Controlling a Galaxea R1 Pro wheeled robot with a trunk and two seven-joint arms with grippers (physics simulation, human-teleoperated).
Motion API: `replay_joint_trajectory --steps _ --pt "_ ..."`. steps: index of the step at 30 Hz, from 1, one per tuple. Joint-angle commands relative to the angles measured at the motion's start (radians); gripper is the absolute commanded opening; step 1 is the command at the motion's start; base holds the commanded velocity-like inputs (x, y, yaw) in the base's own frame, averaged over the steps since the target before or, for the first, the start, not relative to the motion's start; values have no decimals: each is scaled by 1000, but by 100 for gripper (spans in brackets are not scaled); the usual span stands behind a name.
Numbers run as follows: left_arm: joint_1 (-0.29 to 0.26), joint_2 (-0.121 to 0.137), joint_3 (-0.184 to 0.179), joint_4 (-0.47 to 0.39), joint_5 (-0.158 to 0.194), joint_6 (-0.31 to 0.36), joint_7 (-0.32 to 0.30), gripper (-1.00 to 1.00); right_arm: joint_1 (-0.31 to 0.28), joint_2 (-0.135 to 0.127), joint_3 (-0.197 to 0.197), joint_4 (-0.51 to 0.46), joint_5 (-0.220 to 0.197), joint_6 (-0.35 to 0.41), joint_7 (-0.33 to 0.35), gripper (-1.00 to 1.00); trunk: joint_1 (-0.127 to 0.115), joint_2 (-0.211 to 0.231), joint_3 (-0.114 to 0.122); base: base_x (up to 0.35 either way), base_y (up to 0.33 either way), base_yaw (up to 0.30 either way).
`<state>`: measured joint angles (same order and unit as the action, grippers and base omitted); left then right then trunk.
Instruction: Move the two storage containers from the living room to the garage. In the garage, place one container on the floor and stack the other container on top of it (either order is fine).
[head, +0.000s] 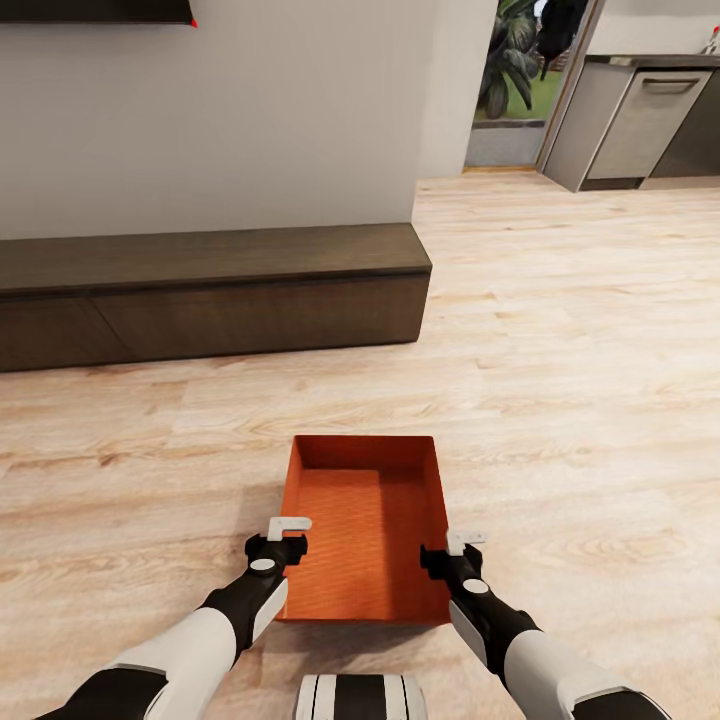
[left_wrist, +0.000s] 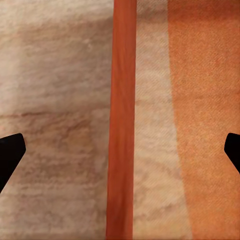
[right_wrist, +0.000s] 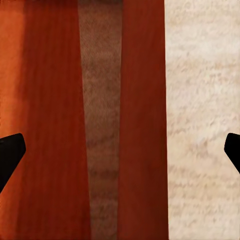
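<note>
One orange-red storage container (head: 365, 525) is seen on the pale wood-plank floor (head: 560, 400) of the living room, its long axis running from 6 to 12 o'clock, straight away from the robot. The left claw (head: 288, 534) is poised at its 9 o'clock wall, the right claw (head: 455, 548) at its 3 o'clock wall. In each wrist view the fingers are spread wide with a wall between them, nothing clamped. Both arms are judged equally near.
</note>
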<state>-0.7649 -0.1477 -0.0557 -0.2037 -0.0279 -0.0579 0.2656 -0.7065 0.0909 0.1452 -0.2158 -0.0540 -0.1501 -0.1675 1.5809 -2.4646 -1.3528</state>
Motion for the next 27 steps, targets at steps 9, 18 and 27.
replay_joint_trajectory --steps 9,18,27 --pt "-1 0 -6 0 -3 -2 6 100 -1 -2 8 1 -5 -6 -6 100 0 0 -1 0 0 0" --pt "-1 0 -4 1 -2 -2 6 100 -1 -2 11 1 -3 -3 -5 100 0 0 -1 0 0 0" --pt "-1 2 -5 -1 3 -3 6 -100 -1 1 10 1 -4 -6 -6 -100 0 0 -1 0 0 0"
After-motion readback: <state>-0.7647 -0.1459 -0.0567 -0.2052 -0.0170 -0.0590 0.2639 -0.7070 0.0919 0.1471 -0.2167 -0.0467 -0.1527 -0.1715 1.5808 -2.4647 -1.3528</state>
